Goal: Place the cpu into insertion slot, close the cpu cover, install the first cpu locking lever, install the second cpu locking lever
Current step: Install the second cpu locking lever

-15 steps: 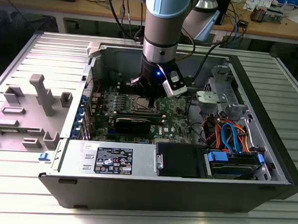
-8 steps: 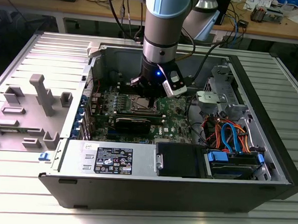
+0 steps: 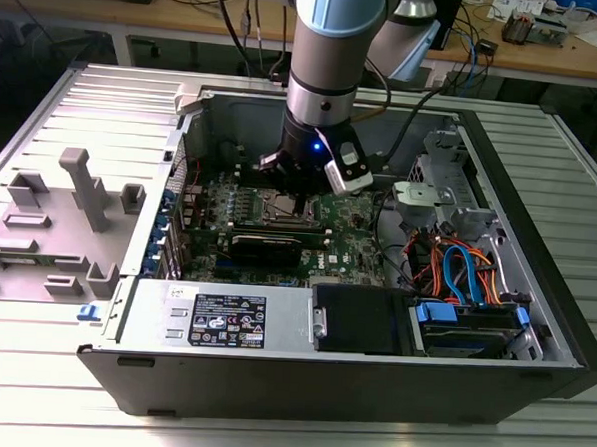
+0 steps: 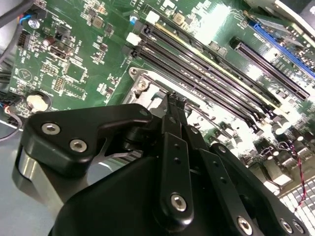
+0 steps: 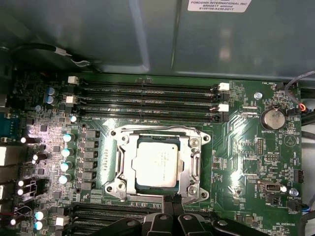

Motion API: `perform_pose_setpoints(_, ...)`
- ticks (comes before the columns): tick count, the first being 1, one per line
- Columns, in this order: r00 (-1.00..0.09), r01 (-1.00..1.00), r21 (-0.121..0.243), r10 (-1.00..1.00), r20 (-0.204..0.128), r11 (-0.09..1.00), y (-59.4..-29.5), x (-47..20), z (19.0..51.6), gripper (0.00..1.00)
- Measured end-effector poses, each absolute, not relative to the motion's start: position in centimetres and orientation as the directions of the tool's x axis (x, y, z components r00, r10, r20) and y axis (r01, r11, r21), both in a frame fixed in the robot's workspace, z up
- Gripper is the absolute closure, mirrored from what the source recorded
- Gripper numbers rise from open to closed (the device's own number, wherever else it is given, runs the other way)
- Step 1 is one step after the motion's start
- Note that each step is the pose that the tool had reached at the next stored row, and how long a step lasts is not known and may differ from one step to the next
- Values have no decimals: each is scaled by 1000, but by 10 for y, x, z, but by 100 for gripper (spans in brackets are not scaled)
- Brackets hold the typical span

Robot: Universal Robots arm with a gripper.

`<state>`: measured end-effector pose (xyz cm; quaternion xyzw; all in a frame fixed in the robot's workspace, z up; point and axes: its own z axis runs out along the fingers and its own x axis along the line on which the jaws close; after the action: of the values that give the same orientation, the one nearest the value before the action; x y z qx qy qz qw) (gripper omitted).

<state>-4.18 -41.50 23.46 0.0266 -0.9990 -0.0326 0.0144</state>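
the arm is reaching straight down into the open computer case (image 3: 535, 296), and its gripper (image 5: 172, 202) is hanging just over the edge of the insertion slot (image 5: 120, 189) on the green motherboard (image 5: 246, 157). in the first wrist view the cpu (image 5: 156, 163) is lying flat in the middle of that socket, its dull silver top facing up and its edges looking square with the frame, so the chip seems to be seated already. the cpu cover (image 5: 192, 156) is lying down around it as a silver frame, its window leaving the chip's top bare, which i'm taking to mean the cover is closed over the chip and only the levers remain.

in both wrist views the fingers (image 4: 174, 105) are drawn together into one narrow black point with no gap showing and nothing between them. that would suit pushing or hooking a thin wire lever rather than carrying something. the tip is sitting right at the socket's rim, on the side next to one set of long black memory slots (image 5: 147, 101), probably because a locking lever runs along that edge. i can't make out the lever itself under the fingers, nor whether the tip is actually touching metal.

in the exterior view, the grey fixture blocks (image 3: 85, 187) are standing on the table (image 3: 268, 432) right beside the case.
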Motion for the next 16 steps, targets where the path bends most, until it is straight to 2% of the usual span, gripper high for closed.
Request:
perform_pose_setpoints(4, -996, -49, 68, -54, 70, 996, -415, -42, 235, 89)
perform_pose_setpoints(5, -993, -47, 70, -54, 101, 996, -415, -42, 235, 89)
perform_pose_setpoints(7, -990, -45, 71, -54, 128, 996, -415, -42, 235, 89)
perform_pose_setpoints(8, -986, -43, 73, -54, 158, 996, -415, -42, 235, 89)
perform_pose_setpoints(9, -984, -42, 74, -54, 170, 996, -415, -42, 235, 89)
perform_pose_setpoints(16, -982, -42, 99, -59, 178, 994, -420, -41, 235, 89)
